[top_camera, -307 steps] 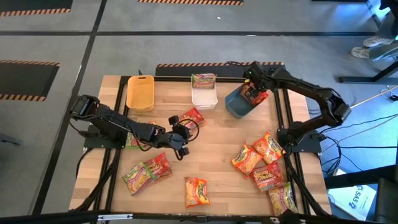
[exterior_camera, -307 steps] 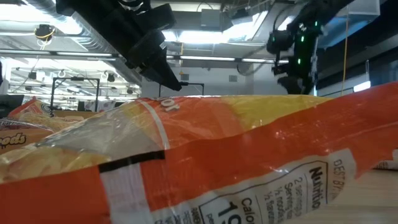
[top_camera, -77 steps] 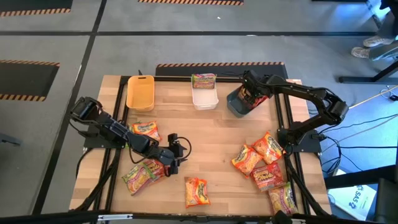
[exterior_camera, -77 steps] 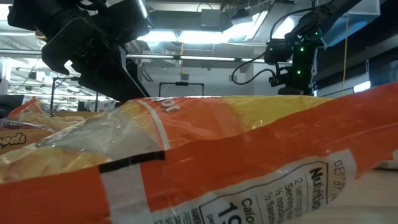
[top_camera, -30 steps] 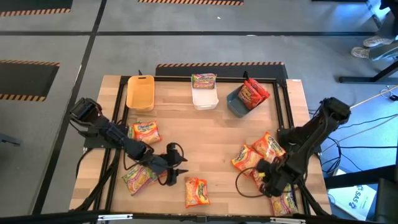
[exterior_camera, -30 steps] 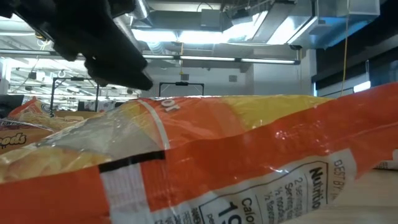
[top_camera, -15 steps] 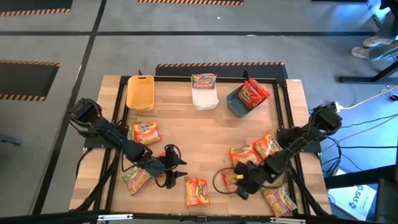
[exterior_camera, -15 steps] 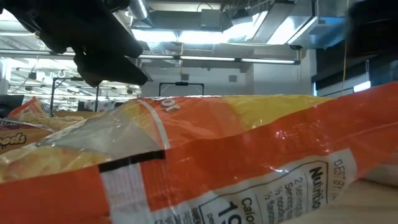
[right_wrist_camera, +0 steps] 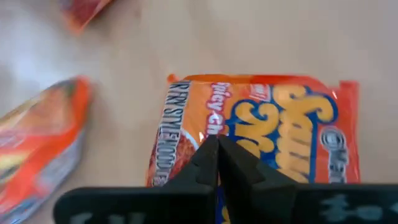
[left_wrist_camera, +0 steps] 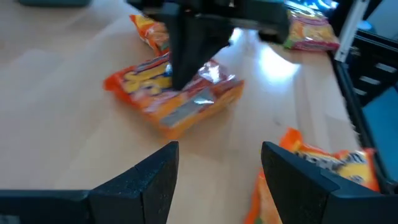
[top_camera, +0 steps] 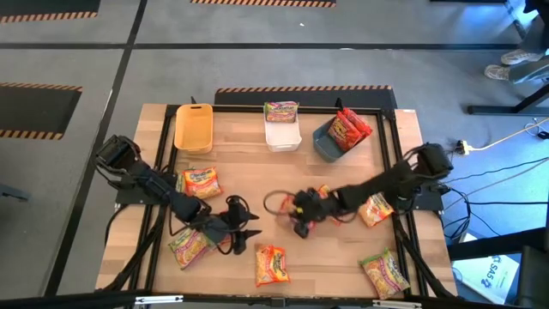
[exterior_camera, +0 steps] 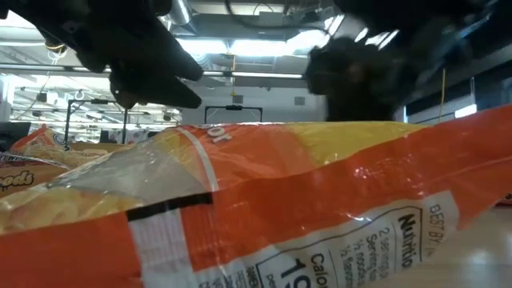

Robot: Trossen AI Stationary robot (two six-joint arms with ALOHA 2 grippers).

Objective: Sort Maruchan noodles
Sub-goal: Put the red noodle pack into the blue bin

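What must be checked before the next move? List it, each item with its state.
1. Right gripper shut at mid-table: ok.
2. Right gripper really holds the orange packet: cannot tell; the shut fingers meet over it, but a pinch does not show.
3. Left gripper open with nothing between its fingers: ok.
4. The two grippers apart from each other: ok in the high view.
5. Yellow bin free to take a packet: ok, none shows in it.
6. Room in the grey bin: cannot tell; red packets stick up over its rim.
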